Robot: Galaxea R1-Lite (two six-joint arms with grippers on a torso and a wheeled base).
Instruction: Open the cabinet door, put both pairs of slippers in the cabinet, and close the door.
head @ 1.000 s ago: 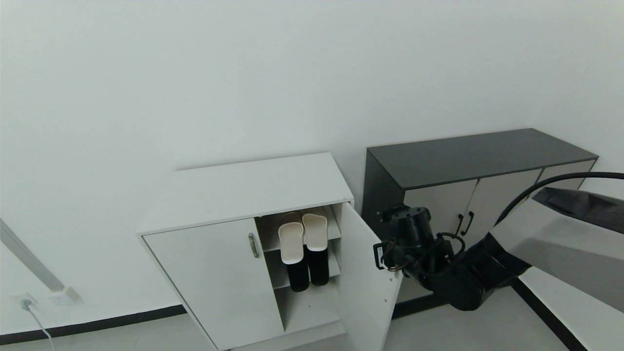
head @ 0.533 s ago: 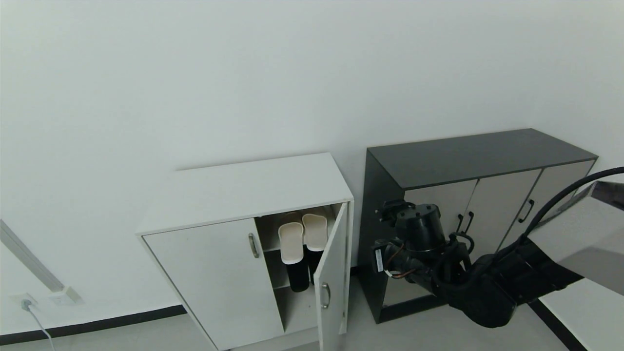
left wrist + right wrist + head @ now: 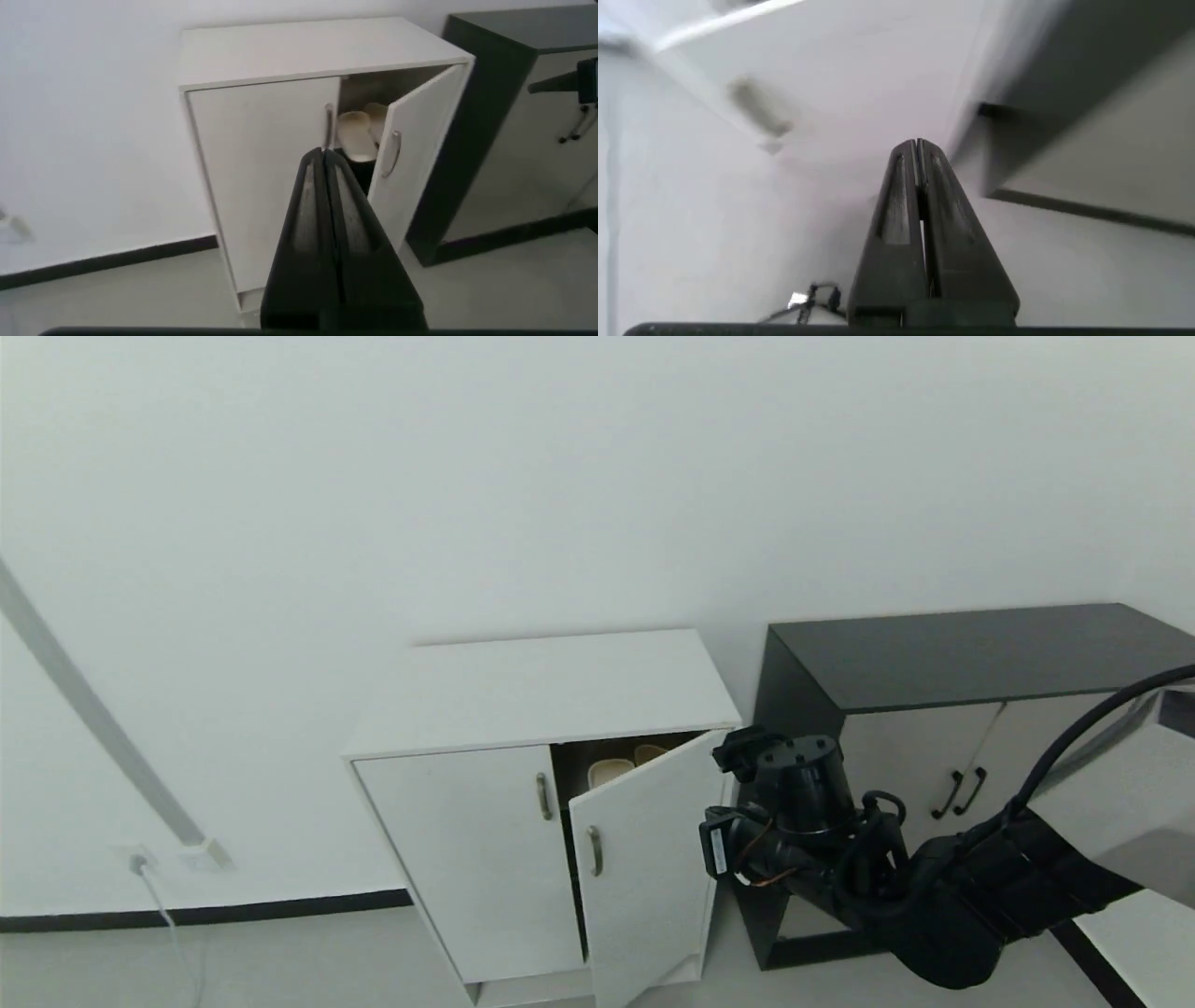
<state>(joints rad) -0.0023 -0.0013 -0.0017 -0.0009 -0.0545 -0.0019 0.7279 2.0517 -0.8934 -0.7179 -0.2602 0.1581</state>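
Note:
The white cabinet (image 3: 541,691) has its left door shut. Its right door (image 3: 644,859) stands ajar, with the handle (image 3: 595,851) near the free edge. In the gap above the door, the pale tips of slippers (image 3: 611,768) show on an inner shelf. My right gripper (image 3: 738,751) is shut and empty, close to the outer face of that door near its upper hinge-side corner; contact is unclear. In the right wrist view its fingertips (image 3: 918,147) point at the door (image 3: 859,84). My left gripper (image 3: 324,161) is shut and empty, held back in front of the cabinet, where the slippers (image 3: 360,126) show.
A black-topped cabinet (image 3: 980,653) with grey doors stands right beside the white one, behind my right arm. A wall socket with a cable (image 3: 140,863) and a slanted conduit sit low on the wall to the left. Bare floor lies in front.
The right door has swung from wide open to nearly half shut, with my right gripper following its outer face. The head camera has turned, shifting the whole scene to the right.

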